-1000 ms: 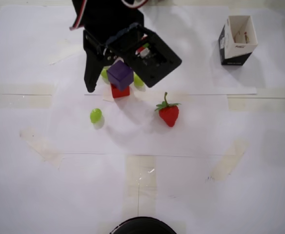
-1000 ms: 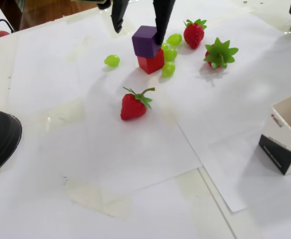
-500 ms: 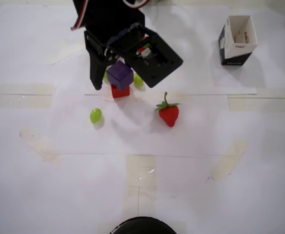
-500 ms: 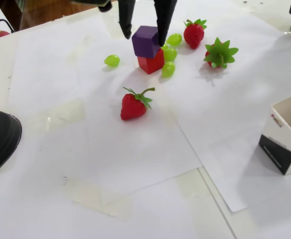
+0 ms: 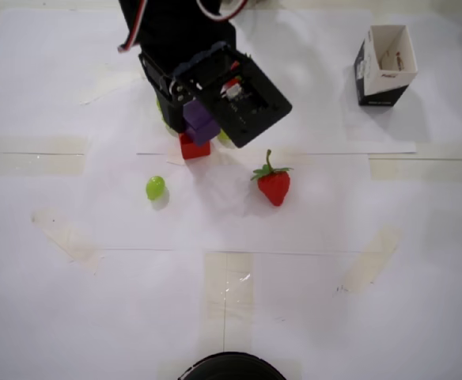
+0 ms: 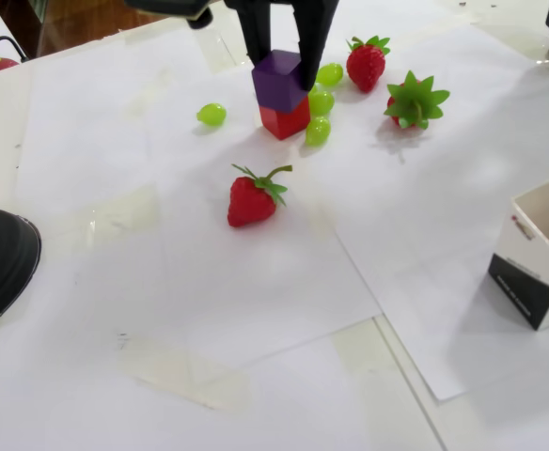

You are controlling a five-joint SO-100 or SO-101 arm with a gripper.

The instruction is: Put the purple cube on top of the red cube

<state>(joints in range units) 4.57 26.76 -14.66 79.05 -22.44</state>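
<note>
White paper sheets (image 6: pixel 284 282) cover the whole table under me, taped together at their seams. My arm (image 5: pixel 176 32) comes in from the top of the overhead view, black and bulky, hiding most of what sits beneath it. Off to the side stands an open carton (image 5: pixel 385 65), black-walled and white inside, well apart from everything else. Nearer the middle lies a strawberry (image 6: pixel 253 198) on its side, with two more strawberries (image 6: pixel 367 61) beyond the cubes in the fixed view. Green grapes (image 6: pixel 318 131) cluster just beside the stack, and one lone grape (image 5: pixel 155 188) lies apart.

My gripper (image 6: pixel 282 58) has its two fingers pressed against opposite sides of the purple cube (image 6: pixel 279 83), clamped on it. That purple cube rests on top of the red cube (image 6: pixel 285 121), sitting a little askew so the red one's front face and corner show below.
</note>
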